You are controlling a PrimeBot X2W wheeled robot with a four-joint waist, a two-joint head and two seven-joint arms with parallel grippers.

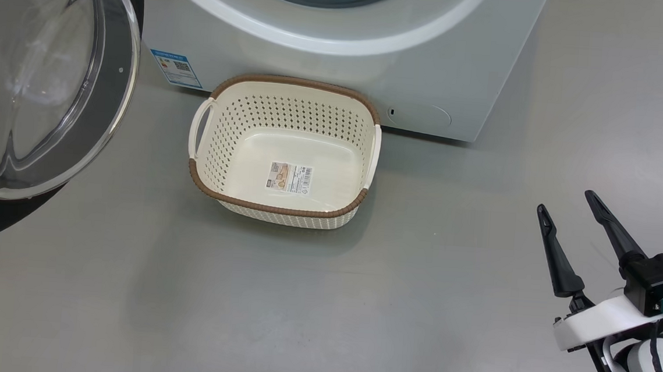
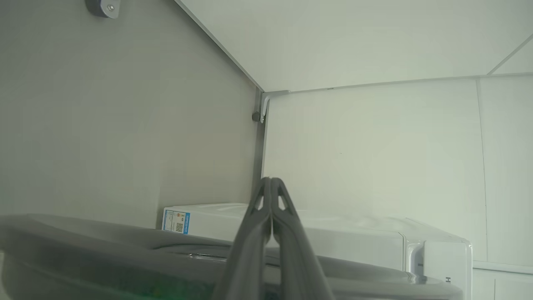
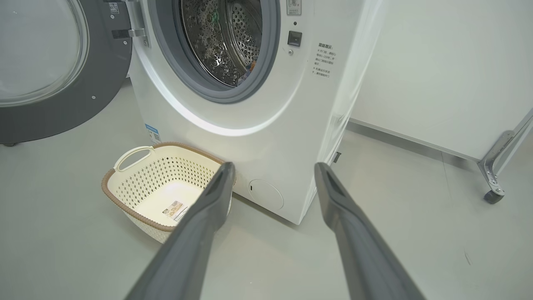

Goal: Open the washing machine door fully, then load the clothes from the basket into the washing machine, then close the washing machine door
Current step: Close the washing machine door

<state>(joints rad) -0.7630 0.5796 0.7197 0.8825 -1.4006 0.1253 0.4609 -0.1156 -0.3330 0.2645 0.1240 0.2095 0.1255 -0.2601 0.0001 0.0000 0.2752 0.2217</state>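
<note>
The washing machine (image 1: 433, 70) stands at the top with its door (image 1: 120, 78) swung wide open to the left. In the right wrist view the washing machine (image 3: 258, 137) shows its steel drum, and a small patch of the blue and orange clothes (image 3: 249, 68) lies low inside. The cream basket (image 1: 290, 113) sits on the floor against the machine's front, holding nothing but its label. My right gripper (image 1: 565, 201) hovers open to the right of the basket (image 3: 137, 187), nothing between its fingers. My left gripper (image 2: 271, 180) is shut on nothing, just above the door's dark rim (image 2: 83, 246).
Grey floor (image 1: 322, 314) spreads in front of the basket and to the right of the machine. A metal frame leg with a castor (image 3: 495, 183) stands by the white wall at the far right. The open door (image 3: 62, 104) takes up the left side.
</note>
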